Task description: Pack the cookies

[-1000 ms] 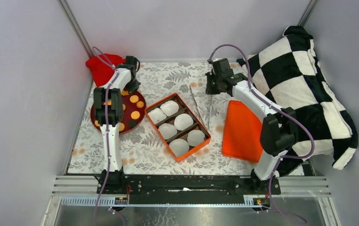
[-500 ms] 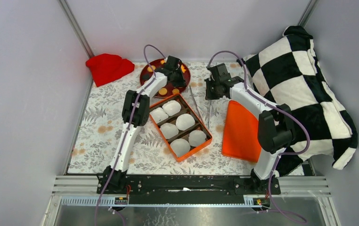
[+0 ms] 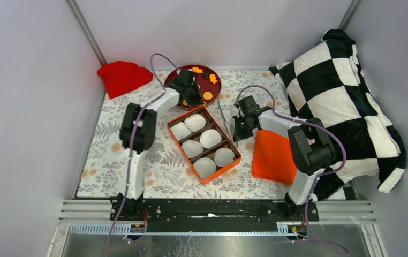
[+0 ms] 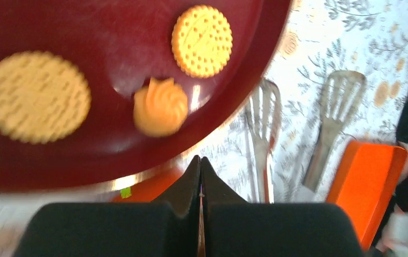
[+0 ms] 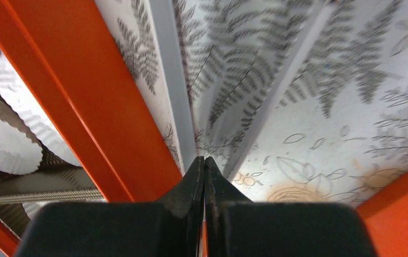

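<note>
Pale grey walls [image 3: 218, 32], fern-print tablecloth [image 3: 105, 155]

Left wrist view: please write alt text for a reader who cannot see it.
The left gripper, shut, points at the rim of a dark red plate holding two round dotted cookies and one swirled cookie. Metal tongs lie on the leaf-patterned cloth beyond, beside an orange lid.

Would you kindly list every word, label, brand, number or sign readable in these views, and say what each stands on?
Readable text: none in any view.
Cookies: only a pattern of pressed dots, no letters.
Orange box and orange lid: plain, no print showing.
Small unit on the front rail below the left arm's base: any marking is too small to read.
</note>
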Controlling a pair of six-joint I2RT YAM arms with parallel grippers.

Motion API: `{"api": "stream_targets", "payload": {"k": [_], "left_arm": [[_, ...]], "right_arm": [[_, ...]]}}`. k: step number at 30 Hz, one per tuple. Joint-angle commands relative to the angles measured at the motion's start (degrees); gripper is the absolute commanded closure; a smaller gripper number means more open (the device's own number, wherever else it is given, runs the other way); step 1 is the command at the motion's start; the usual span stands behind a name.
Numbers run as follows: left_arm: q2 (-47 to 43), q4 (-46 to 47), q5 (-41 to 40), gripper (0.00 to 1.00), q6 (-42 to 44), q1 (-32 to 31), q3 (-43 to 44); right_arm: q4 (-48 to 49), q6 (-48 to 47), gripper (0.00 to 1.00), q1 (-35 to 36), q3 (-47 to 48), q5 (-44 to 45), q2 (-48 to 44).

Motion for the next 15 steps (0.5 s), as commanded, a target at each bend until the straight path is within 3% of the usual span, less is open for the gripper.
{"api": "stream_targets", "payload": {"k": [1,7,15], "left_arm": [[-15.4,3.8,-8.1,1.0,-0.6,-1.1,-9.4],[-28.8,-0.2,-16.6,1.0,-1.3,-3.2,-21.9],[-34.1,-2.2,-18.4,1.0,-5.7,-4.2,-38.3]], "right_arm": [[1.6,0.6,1.0,3.5,-1.1,-3.7,-3.7],[1.4,0.8,1.0,7.3,2.3,-7.5,-0.4],[-0.3,1.2,1.0,10.4,12.6,-10.9,6.3]]}}
